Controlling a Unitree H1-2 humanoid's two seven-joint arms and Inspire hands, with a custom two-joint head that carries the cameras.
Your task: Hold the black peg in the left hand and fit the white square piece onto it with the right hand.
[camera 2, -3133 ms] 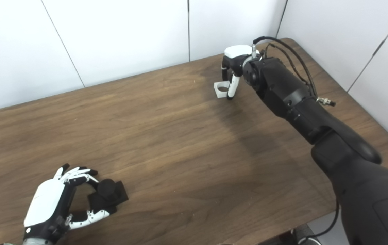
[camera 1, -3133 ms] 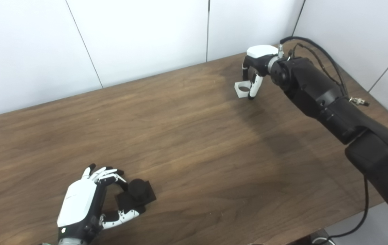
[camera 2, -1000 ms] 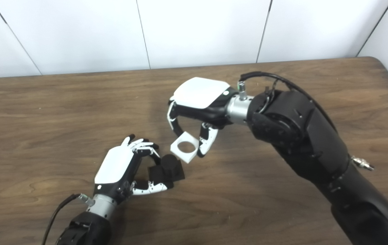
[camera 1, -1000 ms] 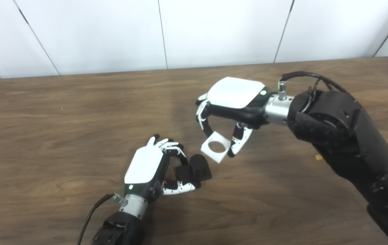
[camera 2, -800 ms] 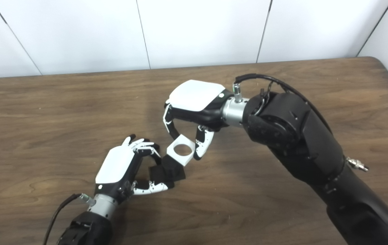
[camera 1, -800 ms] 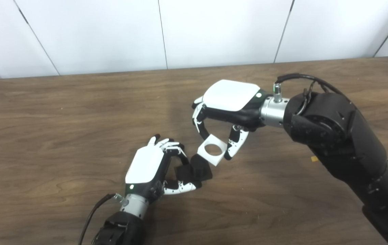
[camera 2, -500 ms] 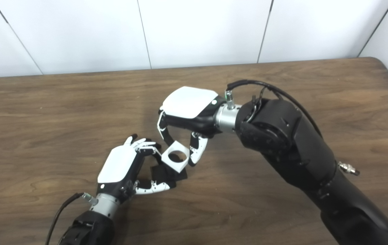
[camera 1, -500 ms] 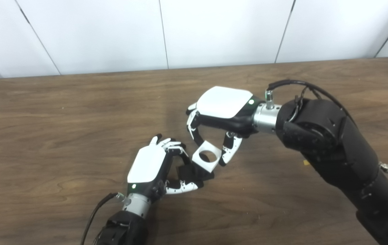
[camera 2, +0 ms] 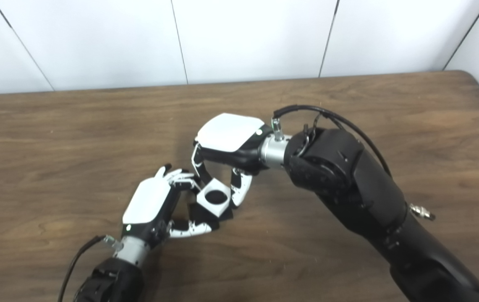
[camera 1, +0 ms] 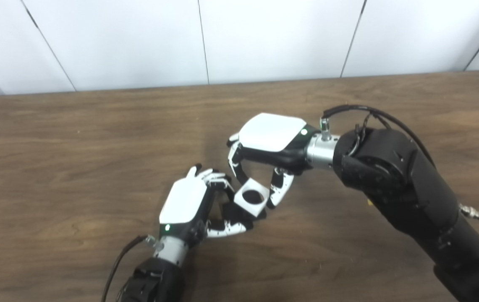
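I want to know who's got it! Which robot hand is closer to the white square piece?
Right. The right hand grips the white square piece between its fingers; the left hand sits just beside it, holding the black peg underneath.

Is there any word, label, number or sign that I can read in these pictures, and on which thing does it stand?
None: no readable text on the white square piece, black peg, left robot hand, right robot hand or table.
Small green lights glow on both hands; they are not writing.
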